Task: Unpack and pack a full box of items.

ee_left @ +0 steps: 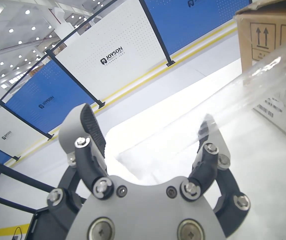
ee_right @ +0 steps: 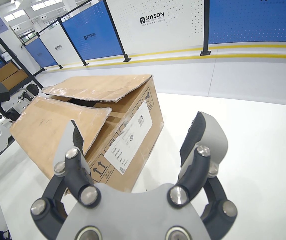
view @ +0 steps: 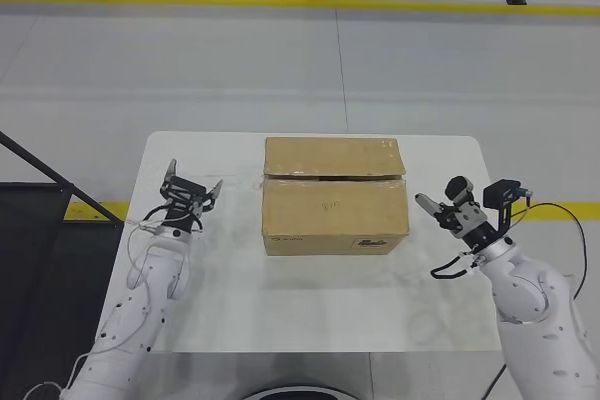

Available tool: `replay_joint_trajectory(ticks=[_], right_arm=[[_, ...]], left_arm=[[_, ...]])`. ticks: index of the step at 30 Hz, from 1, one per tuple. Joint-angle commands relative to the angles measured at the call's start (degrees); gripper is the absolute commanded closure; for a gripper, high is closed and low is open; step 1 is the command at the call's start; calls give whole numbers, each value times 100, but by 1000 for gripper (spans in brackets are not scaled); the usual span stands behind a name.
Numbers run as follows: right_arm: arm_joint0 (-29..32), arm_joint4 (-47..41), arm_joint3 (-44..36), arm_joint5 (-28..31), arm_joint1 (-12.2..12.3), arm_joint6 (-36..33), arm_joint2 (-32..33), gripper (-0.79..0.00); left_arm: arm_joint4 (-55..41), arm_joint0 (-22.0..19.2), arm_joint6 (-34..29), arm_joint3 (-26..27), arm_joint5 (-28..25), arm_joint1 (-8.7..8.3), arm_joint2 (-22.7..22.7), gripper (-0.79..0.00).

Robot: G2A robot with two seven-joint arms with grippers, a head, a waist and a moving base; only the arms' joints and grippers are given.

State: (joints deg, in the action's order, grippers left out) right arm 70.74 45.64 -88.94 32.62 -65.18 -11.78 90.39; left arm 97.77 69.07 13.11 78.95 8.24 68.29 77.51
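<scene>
A brown cardboard box (view: 332, 208) stands in the middle of the white table (view: 310, 310); its two top flaps lie nearly flat with a narrow gap between them. In the right wrist view the box (ee_right: 58, 123) has its flaps slightly lifted and a white label on its end. My left gripper (view: 192, 186) hangs open to the left of the box, holding nothing. A strip of clear tape (ee_left: 262, 81) clings to one fingertip of the left gripper (ee_left: 148, 126) and stretches toward the box (ee_left: 272, 38). My right gripper (view: 442, 203) is open just right of the box; the right gripper (ee_right: 135, 136) is empty.
The table's near half in front of the box is bare, as are the strips on either side of it. Blue and white fence panels (ee_right: 158, 18) stand far behind. A dark frame (view: 25, 150) runs past the table's left edge.
</scene>
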Motion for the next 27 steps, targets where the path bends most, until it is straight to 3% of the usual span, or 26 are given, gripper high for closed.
replay_joint_trajectory(ticks=[1, 14, 27], right_arm=[[-2, 12, 0, -2, 3, 10, -17, -785], [33, 31, -43, 28, 25, 72, -100, -785], [127, 86, -175, 26, 49, 123, -143, -785]], left_arm=[[33, 110, -80, 102, -3, -13, 83, -785], [198, 733, -262, 538, 12, -75, 596, -785], [105, 1107, -269, 454, -100, -122, 1148, -785]])
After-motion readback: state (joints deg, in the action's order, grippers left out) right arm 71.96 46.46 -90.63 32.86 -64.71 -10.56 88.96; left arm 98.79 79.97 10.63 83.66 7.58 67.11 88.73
